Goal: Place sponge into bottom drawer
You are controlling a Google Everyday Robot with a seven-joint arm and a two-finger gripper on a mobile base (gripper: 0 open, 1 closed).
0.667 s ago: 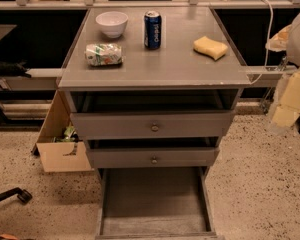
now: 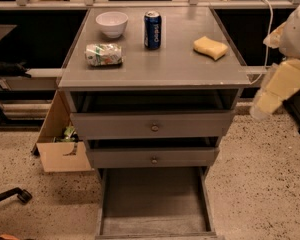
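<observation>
Currently the sponge (image 2: 210,47) lies on the tabletop (image 2: 170,70), right of the can (image 2: 152,30). The bottom drawer (image 2: 155,196) stands pulled out. Off the tabletop's right edge hangs the pincer (image 2: 261,108), apart from the sponge; it is released.

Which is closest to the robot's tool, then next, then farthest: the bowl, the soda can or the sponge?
The tool hangs right of the cabinet.
1. Sponge, right side of the top.
2. Soda can, back middle.
3. Bowl, back left.
</observation>
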